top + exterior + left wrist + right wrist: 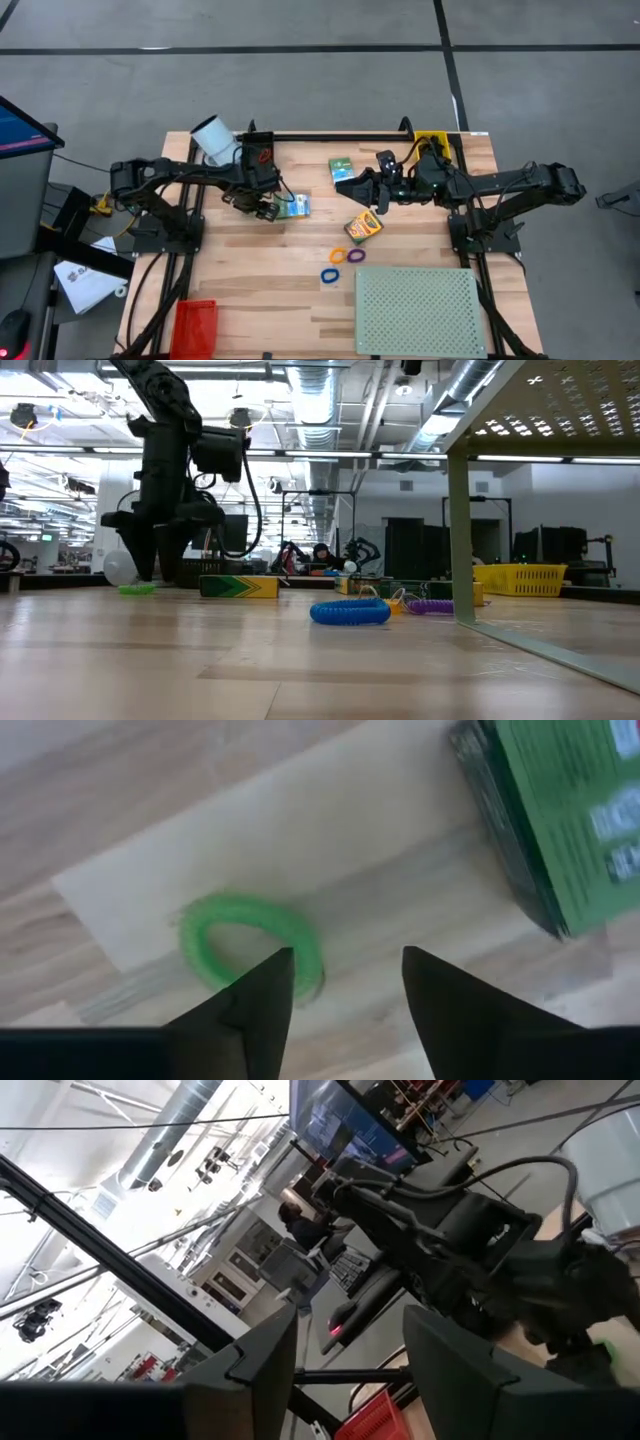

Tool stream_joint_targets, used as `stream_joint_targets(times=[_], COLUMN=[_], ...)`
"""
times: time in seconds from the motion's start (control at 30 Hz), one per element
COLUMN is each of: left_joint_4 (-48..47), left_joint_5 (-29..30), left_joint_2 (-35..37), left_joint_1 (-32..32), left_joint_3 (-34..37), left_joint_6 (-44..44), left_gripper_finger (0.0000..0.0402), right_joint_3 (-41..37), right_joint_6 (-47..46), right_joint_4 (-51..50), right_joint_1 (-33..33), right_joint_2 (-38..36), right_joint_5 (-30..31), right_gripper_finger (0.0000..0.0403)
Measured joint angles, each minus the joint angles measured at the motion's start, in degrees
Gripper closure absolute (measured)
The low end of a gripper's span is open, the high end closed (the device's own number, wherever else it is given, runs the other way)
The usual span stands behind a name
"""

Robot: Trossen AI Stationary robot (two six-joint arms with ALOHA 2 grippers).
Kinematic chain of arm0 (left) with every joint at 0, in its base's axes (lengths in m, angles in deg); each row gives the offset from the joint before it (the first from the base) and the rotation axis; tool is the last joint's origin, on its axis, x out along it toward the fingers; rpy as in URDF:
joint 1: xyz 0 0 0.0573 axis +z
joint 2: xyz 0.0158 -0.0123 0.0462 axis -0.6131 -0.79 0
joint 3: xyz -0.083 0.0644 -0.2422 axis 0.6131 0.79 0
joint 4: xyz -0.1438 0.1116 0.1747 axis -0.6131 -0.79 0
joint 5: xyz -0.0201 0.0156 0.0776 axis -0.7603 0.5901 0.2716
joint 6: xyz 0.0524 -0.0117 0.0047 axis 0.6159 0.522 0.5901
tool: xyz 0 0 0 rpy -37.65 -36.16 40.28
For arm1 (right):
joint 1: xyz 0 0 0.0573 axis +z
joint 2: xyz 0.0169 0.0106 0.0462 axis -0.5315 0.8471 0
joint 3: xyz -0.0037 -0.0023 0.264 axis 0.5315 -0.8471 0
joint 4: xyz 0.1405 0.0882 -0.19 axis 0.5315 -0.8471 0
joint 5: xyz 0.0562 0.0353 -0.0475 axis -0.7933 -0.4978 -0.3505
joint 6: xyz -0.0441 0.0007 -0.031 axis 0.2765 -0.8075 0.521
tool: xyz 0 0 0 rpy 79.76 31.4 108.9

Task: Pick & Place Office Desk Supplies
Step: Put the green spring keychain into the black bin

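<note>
The left end effector (340, 985) hung released just above a green ring (245, 935) on the wooden surface (260, 290), a green box (296, 207) lying just beside it. The right end effector (350, 183), also released and holding nothing, was raised near a second green box (342, 167), with the crayon box (363, 227) close by. Orange (338, 257), purple (356, 255) and blue (329, 275) rings lay between the arms, next to a perforated board (420, 310). A white cylinder (213, 139) and red bin (194, 327) flanked the left arm. Shelving and ceiling ducts filled the room behind.
</note>
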State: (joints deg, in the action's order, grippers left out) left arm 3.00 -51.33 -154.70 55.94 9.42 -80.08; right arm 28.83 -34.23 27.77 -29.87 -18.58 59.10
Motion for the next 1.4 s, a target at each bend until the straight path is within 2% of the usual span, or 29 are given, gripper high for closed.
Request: stream_joint_targets(times=[0.5,0.6,0.77,0.9,1.17,1.3,1.4], left_joint_4=[4.0,4.0,4.9,4.8,4.6,15.8,28.4], left_joint_5=[-1.1,-0.3,-0.2,-1.4,-12.8,-15.9,-12.9], left_joint_2=[0.2,0.2,0.1,1.2,15.7,24.4,27.5], left_joint_1=[1.3,1.3,1.2,1.1,-1.2,-1.9,0.1], left_joint_3=[5.1,5.2,5.2,5.4,4.7,4.3,4.2], left_joint_6=[-1.5,-1.1,1.7,2.7,2.1,0.3,-2.9], left_gripper_finger=[0.0237,0.0274,0.0382,0.039,0.0399,0.0399,0.04], right_joint_3=[0.0,0.0,0.0,0.0,0.0,0.0,0.0], right_joint_6=[0.0,0.1,0.1,-0.1,-1.1,-1.3,-1.2], right_joint_4=[-0.8,-0.8,-0.8,-0.7,-0.7,-0.7,-0.7], right_joint_1=[0.0,0.0,0.0,0.0,0.0,0.0,0.0], right_joint_2=[0.0,0.0,0.0,0.0,0.0,0.0,0.0], right_joint_5=[0.0,0.0,0.0,0.0,0.0,0.0,0.1], right_gripper_finger=[0.0223,0.0223,0.0223,0.0223,0.0223,0.0223,0.0223])
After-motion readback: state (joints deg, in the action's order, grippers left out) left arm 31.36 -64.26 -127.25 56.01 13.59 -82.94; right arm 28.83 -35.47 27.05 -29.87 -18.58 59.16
